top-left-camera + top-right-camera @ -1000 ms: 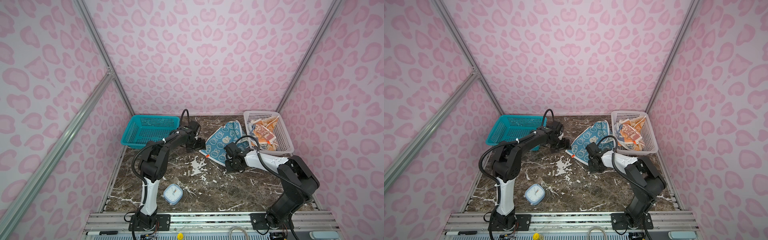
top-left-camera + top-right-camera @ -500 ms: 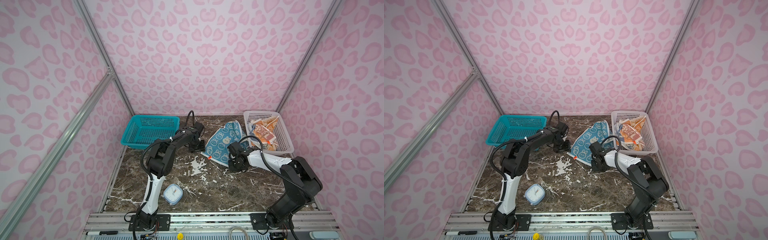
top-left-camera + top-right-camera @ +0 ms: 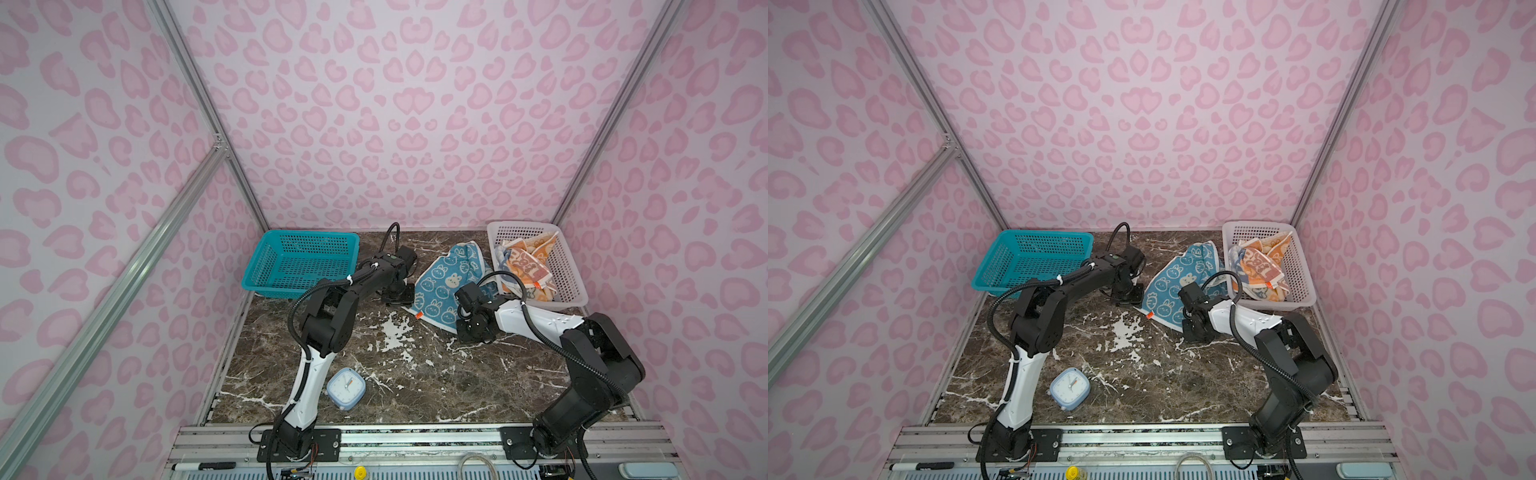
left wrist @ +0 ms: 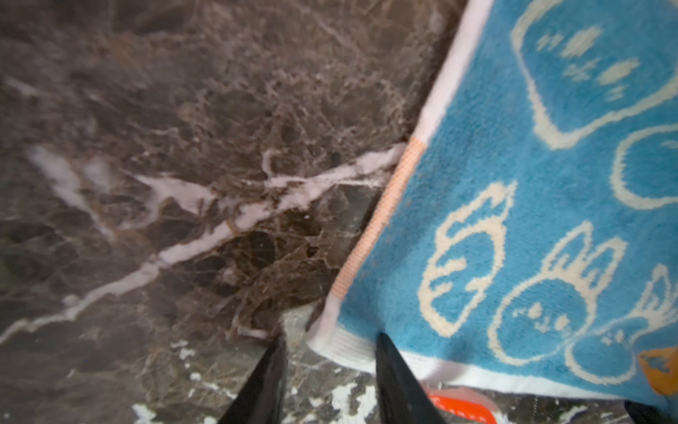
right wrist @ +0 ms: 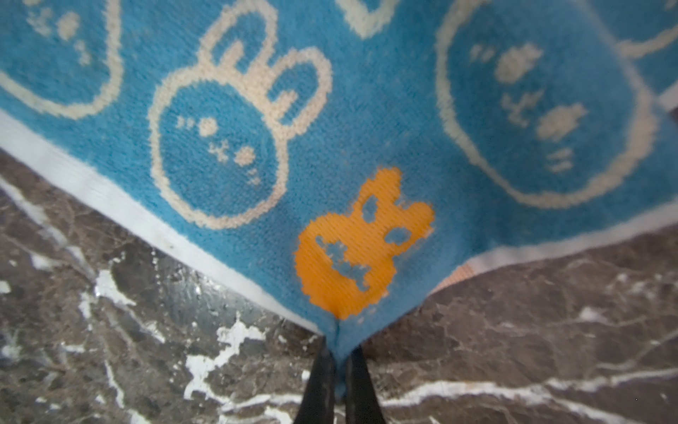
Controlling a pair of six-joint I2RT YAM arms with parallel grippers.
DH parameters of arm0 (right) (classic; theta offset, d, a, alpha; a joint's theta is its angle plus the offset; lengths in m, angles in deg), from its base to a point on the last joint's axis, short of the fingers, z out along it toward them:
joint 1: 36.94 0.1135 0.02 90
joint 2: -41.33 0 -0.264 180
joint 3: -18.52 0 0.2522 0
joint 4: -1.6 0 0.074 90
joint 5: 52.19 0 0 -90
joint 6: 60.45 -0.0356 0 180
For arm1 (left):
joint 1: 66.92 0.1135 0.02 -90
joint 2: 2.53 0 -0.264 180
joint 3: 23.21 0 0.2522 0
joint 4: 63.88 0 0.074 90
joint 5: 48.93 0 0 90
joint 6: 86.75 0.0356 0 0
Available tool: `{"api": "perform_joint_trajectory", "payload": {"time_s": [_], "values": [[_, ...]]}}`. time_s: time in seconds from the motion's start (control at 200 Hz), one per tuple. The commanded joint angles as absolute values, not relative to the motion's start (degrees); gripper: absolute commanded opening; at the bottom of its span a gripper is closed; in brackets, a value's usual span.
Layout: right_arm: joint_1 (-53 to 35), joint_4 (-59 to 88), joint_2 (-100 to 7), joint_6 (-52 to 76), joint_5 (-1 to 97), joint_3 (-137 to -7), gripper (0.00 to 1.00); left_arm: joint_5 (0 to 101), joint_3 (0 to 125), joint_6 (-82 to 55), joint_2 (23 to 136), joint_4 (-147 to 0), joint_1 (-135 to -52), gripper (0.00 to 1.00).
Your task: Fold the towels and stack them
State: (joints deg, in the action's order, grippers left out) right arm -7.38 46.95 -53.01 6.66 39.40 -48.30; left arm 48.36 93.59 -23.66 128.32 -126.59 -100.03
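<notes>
Left gripper [image 4: 330, 339] is straddling the left-hand corner of the blue towel [image 4: 532, 220], its jaws standing apart with one finger [image 4: 268, 381] on the marble table [image 4: 183, 147] and its partner over the white hem [image 4: 458, 370], so nothing is being pinched there yet. Right gripper [image 5: 339, 347] is clamping the neighbouring corner of the same towel, cloth squeezed between its closed jaws just below the orange rabbit [image 5: 361, 246]. That hem is running along the table from one gripper to its fellow, and the cloth is spreading away from both toward the back wall, its far end lying rumpled just beside the white basket [image 3: 519, 230]. Likely the coming move is hinging on the left jaws taking their corner, so both arms can carry this edge over the far end. Inside the white basket the orange-and-cream towel [image 3: 540, 245] and the striped towel [image 3: 524, 266] are waiting in a heap. Teal basket [image 3: 270, 266] is sitting near the left gripper on the side away from the cloth, and the clock [image 3: 345, 388] is lying well apart toward the front; neither is standing in the way.
</notes>
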Motion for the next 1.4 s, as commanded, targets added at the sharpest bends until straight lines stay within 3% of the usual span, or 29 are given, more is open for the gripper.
{"api": "perform_joint_trajectory", "payload": {"time_s": [0.0,0.14,0.17,0.505,0.63,0.78,1.1,1.395], "values": [[-7.4,47.5,-52.7,7.2,39.5,-48.7,0.00,48.6,92.7,-23.3,131.0,-129.1,-100.3,0.40],[-7.5,47.4,-52.7,7.2,39.9,-49.1,0.00,48.6,92.4,-23.0,131.4,-128.6,-100.9,0.37],[-7.5,47.3,-52.8,7.1,40.0,-49.1,0.00,49.0,92.4,-23.1,131.6,-128.5,-101.0,0.32],[-7.4,46.0,-51.9,7.3,42.3,-48.7,0.00,50.0,93.4,-24.0,133.1,-127.4,-101.6,0.16],[-7.3,46.3,-51.1,7.8,42.3,-48.6,0.00,49.6,94.8,-24.2,133.5,-127.1,-101.6,0.04],[-7.5,46.7,-50.4,8.8,42.3,-48.8,0.00,47.9,96.6,-24.3,132.7,-127.6,-101.4,0.04],[-7.7,46.7,-50.0,9.3,42.2,-48.4,0.00,45.1,95.4,-24.1,126.9,-127.8,-100.7,0.29],[-8.5,46.8,-49.4,9.3,42.4,-48.0,0.00,46.0,96.0,-23.6,124.8,-126.1,-99.8,0.34]]}}
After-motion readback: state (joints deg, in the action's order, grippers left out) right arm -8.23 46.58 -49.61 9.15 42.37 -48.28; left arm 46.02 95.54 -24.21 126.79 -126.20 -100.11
